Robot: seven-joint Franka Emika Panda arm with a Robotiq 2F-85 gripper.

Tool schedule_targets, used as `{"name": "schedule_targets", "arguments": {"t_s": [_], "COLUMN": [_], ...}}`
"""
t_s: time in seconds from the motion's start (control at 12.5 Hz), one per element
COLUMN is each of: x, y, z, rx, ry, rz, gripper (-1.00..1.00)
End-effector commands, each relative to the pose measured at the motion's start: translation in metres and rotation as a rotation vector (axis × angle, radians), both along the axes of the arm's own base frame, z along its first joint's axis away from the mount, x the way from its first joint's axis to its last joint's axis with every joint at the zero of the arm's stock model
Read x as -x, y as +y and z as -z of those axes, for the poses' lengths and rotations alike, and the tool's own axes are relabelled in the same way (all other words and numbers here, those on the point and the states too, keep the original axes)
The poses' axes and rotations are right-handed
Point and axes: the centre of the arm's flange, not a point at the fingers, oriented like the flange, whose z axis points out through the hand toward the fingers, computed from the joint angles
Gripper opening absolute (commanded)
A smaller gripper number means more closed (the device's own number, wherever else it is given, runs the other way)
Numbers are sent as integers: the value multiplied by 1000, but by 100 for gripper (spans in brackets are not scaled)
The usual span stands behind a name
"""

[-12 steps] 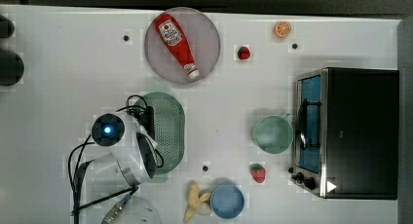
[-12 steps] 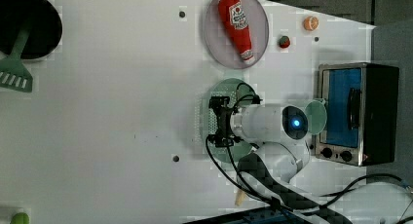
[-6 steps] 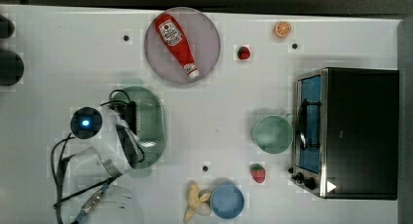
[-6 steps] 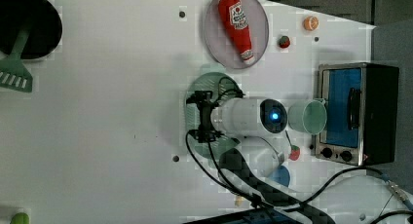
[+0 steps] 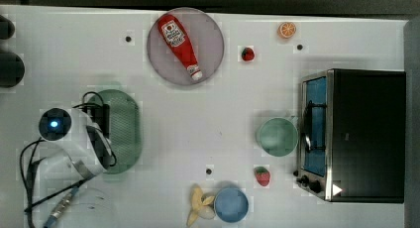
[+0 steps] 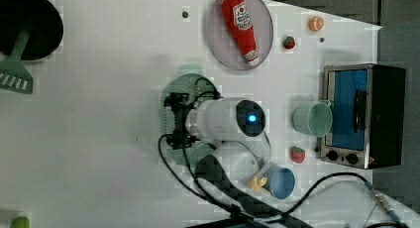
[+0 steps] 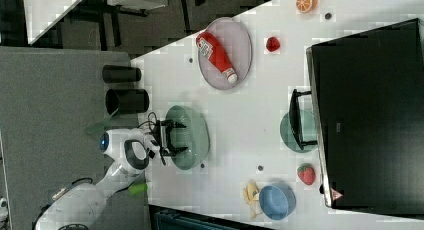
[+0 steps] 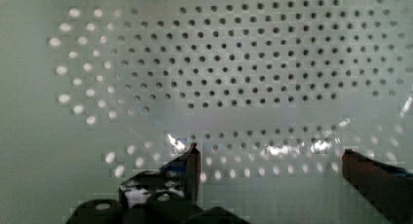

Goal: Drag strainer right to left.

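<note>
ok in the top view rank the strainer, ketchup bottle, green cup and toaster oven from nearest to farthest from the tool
1. strainer: directly under the open tool, at the top view's left.
2. ketchup bottle: on the grey plate, toward the top view's top.
3. green cup: well to the top view's right.
4. toaster oven: just beyond the cup, at the right edge.

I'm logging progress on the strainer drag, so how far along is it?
Mostly done: the strainer lies far toward the top view's left, well away from the green cup. In hand: the open gripper sits inside its bowl. Left: lift out.
</note>
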Motion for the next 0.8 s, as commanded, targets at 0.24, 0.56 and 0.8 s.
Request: {"name": "schedule_targets", "arguments": {"t_s": [0.24, 0.56, 0.8], "x": [7, 8, 2], "y": [40, 49, 43], "z": [-17, -22, -61], "rx": [-26, -36, -19], "ry": [-3, -1, 2], "rz": [47, 78, -11], "gripper": [100, 100, 100]}}
